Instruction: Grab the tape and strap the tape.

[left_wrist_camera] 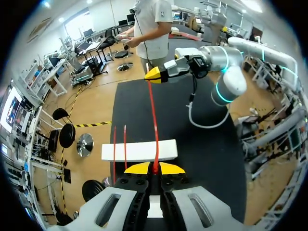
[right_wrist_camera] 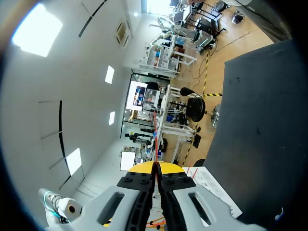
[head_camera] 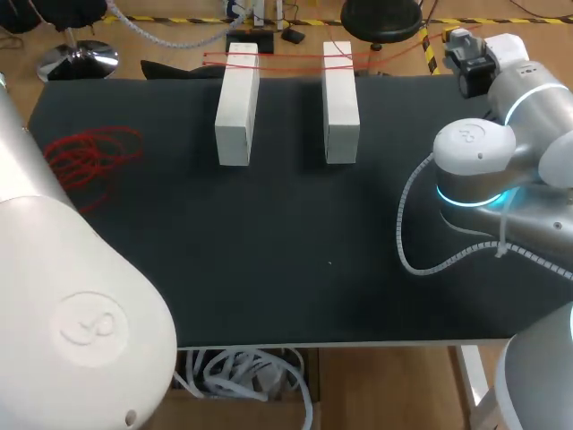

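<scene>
The thin red tape [head_camera: 277, 61] crosses two white rectangular blocks [head_camera: 238, 107] at the head view's upper middle. The left gripper [left_wrist_camera: 154, 169] and the right gripper [right_wrist_camera: 156, 166] each clamp it between closed yellow tips.

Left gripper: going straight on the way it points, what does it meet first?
Probably the white block lying crosswise just ahead of the left gripper, which is shut on the red tape. Depth is unclear; it might pass over it toward the right gripper beyond.
</scene>
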{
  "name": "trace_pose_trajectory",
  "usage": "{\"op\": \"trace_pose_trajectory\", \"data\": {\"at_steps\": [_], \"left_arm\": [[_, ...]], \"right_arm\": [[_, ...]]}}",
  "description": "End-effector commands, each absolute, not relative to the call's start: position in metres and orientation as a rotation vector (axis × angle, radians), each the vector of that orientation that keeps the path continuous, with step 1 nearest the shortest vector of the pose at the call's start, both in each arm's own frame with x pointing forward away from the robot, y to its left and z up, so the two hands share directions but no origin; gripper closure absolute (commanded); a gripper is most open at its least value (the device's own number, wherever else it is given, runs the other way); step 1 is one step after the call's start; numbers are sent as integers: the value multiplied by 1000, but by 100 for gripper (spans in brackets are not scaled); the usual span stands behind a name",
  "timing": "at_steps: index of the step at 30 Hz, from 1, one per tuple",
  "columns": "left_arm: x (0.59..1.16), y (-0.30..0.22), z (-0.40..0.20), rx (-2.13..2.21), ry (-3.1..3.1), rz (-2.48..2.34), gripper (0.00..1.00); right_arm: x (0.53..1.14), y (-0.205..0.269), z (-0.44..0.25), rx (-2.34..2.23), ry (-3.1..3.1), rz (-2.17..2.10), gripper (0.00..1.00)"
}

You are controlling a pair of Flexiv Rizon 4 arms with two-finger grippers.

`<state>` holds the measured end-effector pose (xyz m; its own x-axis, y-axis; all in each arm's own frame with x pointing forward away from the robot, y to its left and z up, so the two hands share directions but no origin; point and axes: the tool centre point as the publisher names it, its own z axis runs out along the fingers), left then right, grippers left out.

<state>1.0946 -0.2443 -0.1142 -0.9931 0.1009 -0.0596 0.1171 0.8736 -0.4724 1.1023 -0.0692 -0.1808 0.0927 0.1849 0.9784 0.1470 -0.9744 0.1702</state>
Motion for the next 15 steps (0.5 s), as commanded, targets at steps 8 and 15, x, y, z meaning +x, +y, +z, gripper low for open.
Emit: {"op": "trace_pose_trajectory", "data": {"at_steps": [8,15], "left_arm": [[1100,-269,-114,279,3046,-712,100],[1100,-268,-113,289,2992,-806,100]], "right_arm": [[1103,-70,-179,2306,354,2061,100],[1103,-70,-179,2306,354,2061,100]]}}
